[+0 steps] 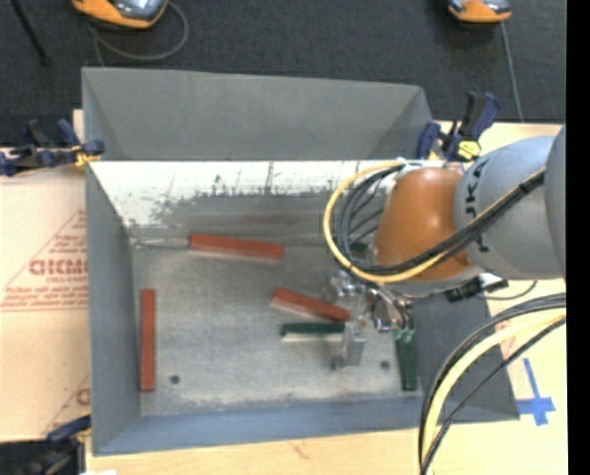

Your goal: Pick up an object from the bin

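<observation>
My gripper [350, 348] is low in the bin's right part, close to the floor. Its tip is at the right end of a dark green stick [309, 332] that lies flat, pointing left. Just above that stick a red stick [309, 305] lies slanted, its right end under the gripper's body. A second dark green stick [406, 360] stands nearly upright against the right wall, just right of the gripper. I cannot tell whether anything is held.
Another red stick [236, 247] lies along the back wall. A third red stick [147, 339] lies lengthwise by the left wall. The arm with its orange cover and cables overhangs the bin's right rim.
</observation>
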